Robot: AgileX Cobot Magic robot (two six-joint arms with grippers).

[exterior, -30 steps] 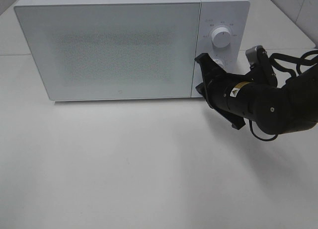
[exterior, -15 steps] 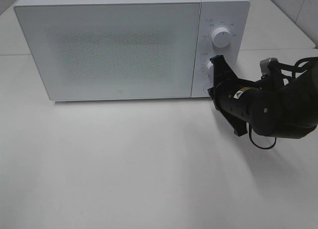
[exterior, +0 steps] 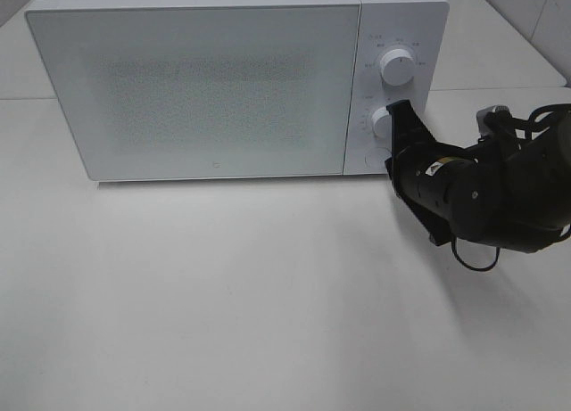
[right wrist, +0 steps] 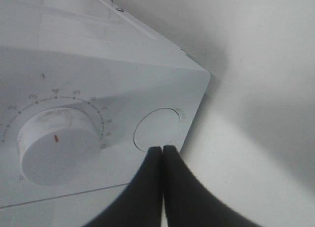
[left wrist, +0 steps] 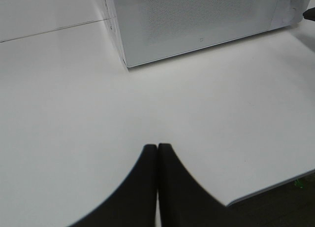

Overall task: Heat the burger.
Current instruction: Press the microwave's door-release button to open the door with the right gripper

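The burger is not in view. The white microwave (exterior: 196, 90) stands at the back of the table with its door shut; it also shows in the left wrist view (left wrist: 197, 15). My right gripper (exterior: 393, 164) is shut and empty, with its tips just in front of the round button (right wrist: 157, 129) at the bottom of the control panel, below the lower knob (right wrist: 56, 141). In the right wrist view the shut right gripper (right wrist: 161, 149) sits right at the button's edge. My left gripper (left wrist: 157, 147) is shut and empty above the bare table, well away from the microwave.
The control panel has an upper knob (exterior: 396, 66) and a lower knob (exterior: 381, 121). The white table (exterior: 268, 295) spreads in front of the microwave. Its front edge shows in the left wrist view (left wrist: 275, 187).
My right gripper has drawn back to the right, from the door's edge to the lower corner of the control panel. The door stays shut. The left arm has not visibly moved.
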